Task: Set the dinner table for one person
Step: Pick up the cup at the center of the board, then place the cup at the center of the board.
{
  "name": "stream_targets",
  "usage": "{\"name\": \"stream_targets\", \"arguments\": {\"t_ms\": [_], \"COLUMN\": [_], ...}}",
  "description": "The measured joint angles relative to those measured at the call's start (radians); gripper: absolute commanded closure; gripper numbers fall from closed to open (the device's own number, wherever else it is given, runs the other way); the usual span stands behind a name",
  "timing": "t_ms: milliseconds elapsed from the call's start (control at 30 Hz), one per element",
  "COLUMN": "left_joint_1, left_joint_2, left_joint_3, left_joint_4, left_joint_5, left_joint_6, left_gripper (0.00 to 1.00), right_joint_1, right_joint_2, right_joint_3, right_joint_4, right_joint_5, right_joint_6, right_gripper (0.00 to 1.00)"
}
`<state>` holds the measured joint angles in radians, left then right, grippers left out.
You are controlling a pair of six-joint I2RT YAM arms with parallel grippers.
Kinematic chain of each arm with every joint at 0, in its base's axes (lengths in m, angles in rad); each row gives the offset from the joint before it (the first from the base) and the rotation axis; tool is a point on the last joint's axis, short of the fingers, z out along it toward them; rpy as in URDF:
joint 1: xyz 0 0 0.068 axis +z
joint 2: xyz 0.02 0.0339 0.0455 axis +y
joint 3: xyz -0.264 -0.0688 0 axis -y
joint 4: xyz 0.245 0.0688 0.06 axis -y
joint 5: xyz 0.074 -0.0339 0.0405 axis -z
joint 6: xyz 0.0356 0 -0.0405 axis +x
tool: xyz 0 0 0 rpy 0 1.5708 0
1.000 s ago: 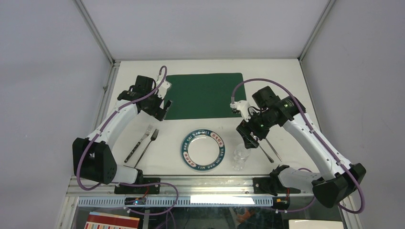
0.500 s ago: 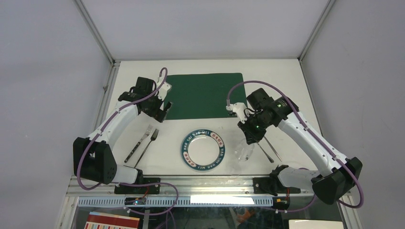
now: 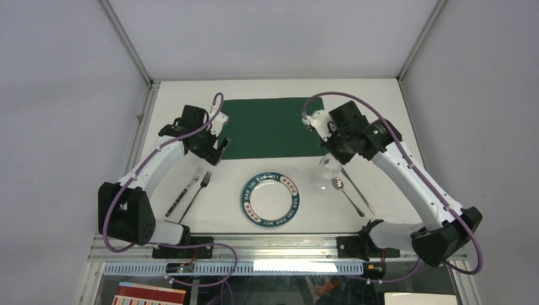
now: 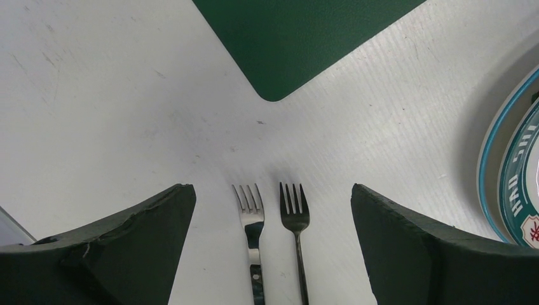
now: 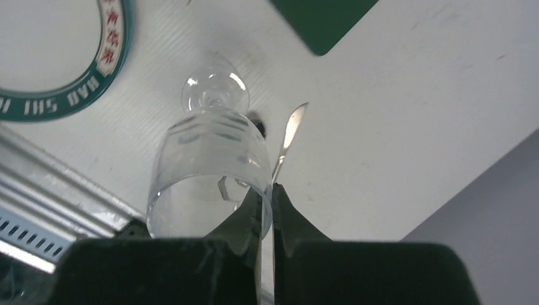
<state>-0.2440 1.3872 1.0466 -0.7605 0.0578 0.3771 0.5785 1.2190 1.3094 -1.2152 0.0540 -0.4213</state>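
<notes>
The right tool (image 5: 267,198) pinches the glass (image 5: 210,152) by its thin rim. It could slip and break on the counter (image 5: 413,95). The left tool (image 4: 270,190) is spread wide.

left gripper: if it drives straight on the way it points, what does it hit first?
Likely the fork tines: the open left gripper frames the lighter fork and the darker fork side by side. Depth is unclear, so it might touch bare dinner table just beyond them instead.
</notes>
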Motion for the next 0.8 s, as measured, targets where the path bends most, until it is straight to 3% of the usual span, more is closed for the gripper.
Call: {"name": "stream_targets", "arguments": {"t_ms": [333,633,800], "left_joint_1": [-0.006,-0.006,-0.007], "left_joint_2": [0.0,-0.001,-0.006], "left_joint_3": [-0.023,-0.065,-0.092], "left_joint_4": [0.012,0.055,0.077], "left_joint_5": [0.004,0.006,0.02], "left_joint_6": [-0.007,-0.024,-0.031], "left_gripper": [0.01,0.02,0.02], "right_joint_1": [-0.168,-0.291,-0.356], "right_joint_2": [0.252,0.808,0.963], "right_joint_3": [0.29,0.771,0.914], "right_joint_4": [0.282,0.415,0.427], "right_joint_5": [0.123,0.241,0.268], "right_joint_6": [-0.034,0.007,0.029], "right_gripper": [1.0,1.0,1.0]}}
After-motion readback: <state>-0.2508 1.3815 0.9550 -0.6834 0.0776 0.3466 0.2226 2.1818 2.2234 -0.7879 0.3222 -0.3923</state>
